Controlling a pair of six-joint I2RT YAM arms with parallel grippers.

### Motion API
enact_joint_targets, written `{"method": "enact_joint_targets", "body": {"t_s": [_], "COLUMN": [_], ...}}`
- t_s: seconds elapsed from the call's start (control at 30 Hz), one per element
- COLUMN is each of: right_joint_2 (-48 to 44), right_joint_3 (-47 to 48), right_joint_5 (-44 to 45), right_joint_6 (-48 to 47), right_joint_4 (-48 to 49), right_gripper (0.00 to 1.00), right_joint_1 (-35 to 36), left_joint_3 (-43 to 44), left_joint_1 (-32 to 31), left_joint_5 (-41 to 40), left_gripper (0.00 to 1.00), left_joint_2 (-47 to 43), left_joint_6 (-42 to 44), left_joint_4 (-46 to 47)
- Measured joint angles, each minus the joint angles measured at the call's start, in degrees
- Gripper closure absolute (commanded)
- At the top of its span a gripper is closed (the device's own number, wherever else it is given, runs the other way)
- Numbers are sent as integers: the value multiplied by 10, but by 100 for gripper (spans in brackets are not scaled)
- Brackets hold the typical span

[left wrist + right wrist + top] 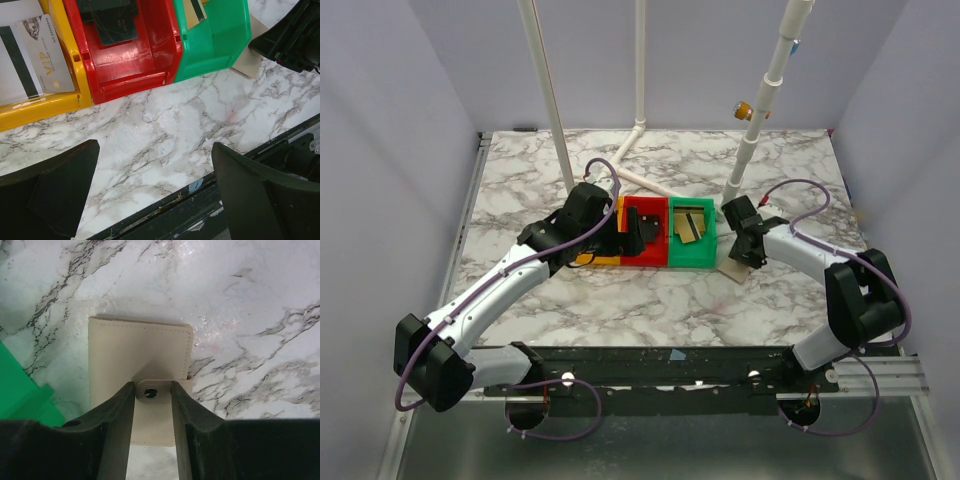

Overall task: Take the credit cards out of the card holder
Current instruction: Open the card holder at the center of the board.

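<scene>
The card holder is a pale tan wallet lying flat on the marble, just right of the green tray; it also shows in the top view. My right gripper is down on it, jaws narrowed onto the snap tab. My left gripper is wide open and empty above bare marble in front of the trays. Credit cards lie in the trays: a silver VIP card in the yellow tray, a dark card in the red tray, and a gold-tan card in the green tray.
The yellow tray, red tray and green tray stand side by side at mid-table. White poles rise behind them. The table's black front rail lies along the near edge.
</scene>
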Motion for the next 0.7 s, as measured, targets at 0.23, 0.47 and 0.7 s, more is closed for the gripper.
{"method": "enact_joint_targets", "body": {"t_s": [0.23,0.47,0.7], "right_joint_2": [-3,-28,-84], "right_joint_3": [-10,-32,-58], "right_joint_5": [18,23,5], "right_joint_6": [14,26,27], "right_joint_4": [9,19,-27], "right_gripper": [99,99,99], "right_joint_1": [7,8,19], "left_joint_3": [0,0,0], "left_joint_1": [0,0,0], "left_joint_5": [0,0,0], "left_gripper": [1,2,2], "left_joint_2": [2,5,10], "left_joint_6": [0,0,1], "left_joint_4": [0,0,0]}}
